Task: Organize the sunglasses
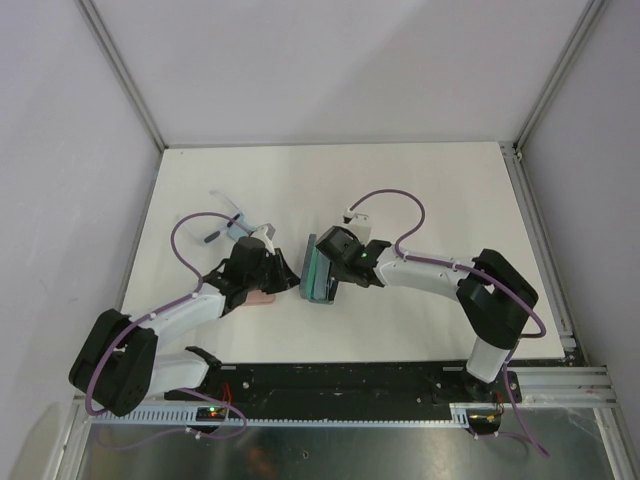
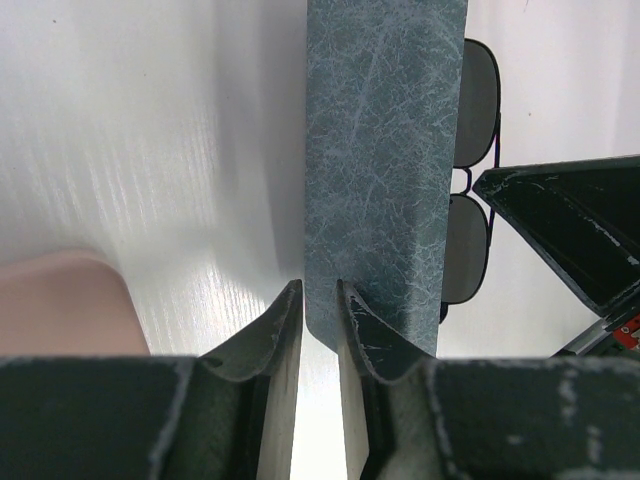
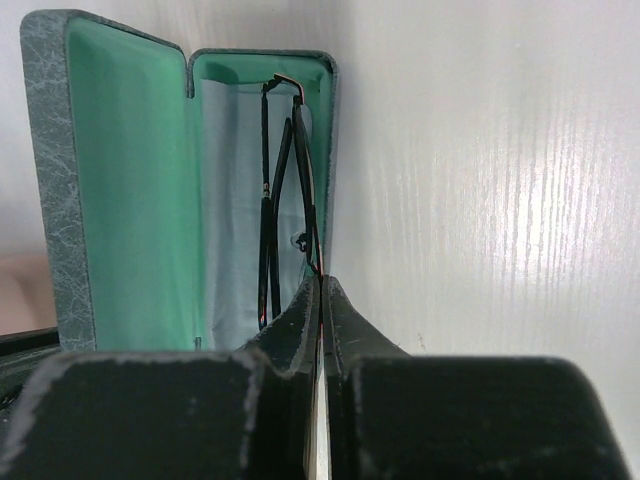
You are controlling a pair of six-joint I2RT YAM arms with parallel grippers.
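The grey-blue case (image 3: 60, 190) lies open, showing a green lining and a light blue cloth (image 3: 230, 200) in its tray. My right gripper (image 3: 322, 285) is shut on the thin dark-framed sunglasses (image 3: 290, 190), which hang folded over the tray by its right wall. From the left wrist view, my left gripper (image 2: 320, 295) pinches the edge of the raised case lid (image 2: 385, 170), and the dark lenses (image 2: 478, 100) show behind it. The white-framed sunglasses (image 1: 230, 212) lie on the table beyond the left arm.
A pink case (image 1: 262, 297) lies under the left gripper, also seen low left as the pink case (image 2: 60, 310). A light blue cloth (image 1: 241, 229) sits by the white-framed pair. Both grippers meet at the case (image 1: 318, 282) at mid-table.
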